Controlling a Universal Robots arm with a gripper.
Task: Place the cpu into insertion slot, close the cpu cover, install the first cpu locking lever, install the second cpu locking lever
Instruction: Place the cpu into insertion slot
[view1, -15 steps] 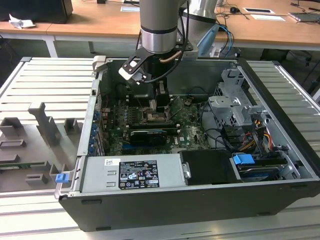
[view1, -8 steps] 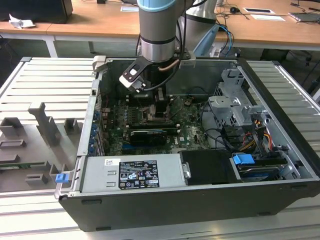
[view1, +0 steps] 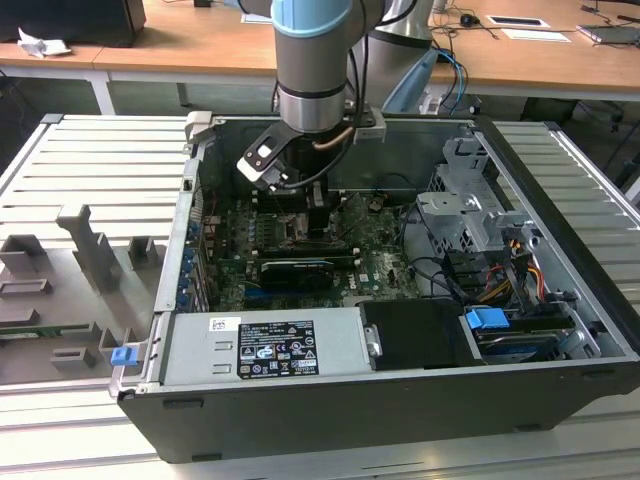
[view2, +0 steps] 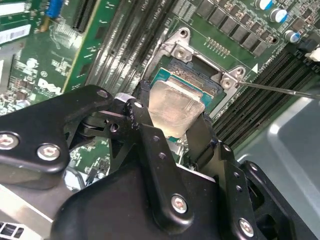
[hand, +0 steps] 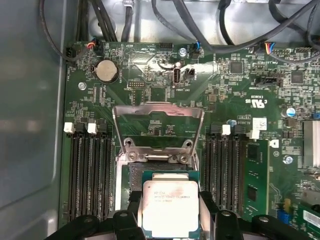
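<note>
My gripper (view2: 174, 107) is shut on the cpu (view2: 176, 104), a flat square chip with a pale metal top, one black finger on each of two opposite edges. In the first wrist view the cpu (hand: 170, 206) hangs just over the near half of the insertion slot (hand: 136, 172), whose dark pin field is ringed by a silver frame. The cpu cover (hand: 159, 111) stands swung up and open on the far side of the slot. In the exterior view the gripper (view1: 318, 225) reaches down into the open computer case (view1: 400, 400) over the motherboard.
Long black memory slots (hand: 90, 175) flank the socket on both sides. A thin metal lever rod (view2: 280, 89) runs beside the socket. A black graphics card (view1: 293, 272), the power supply (view1: 265, 345), a drive cage (view1: 470, 210) and cables crowd the case.
</note>
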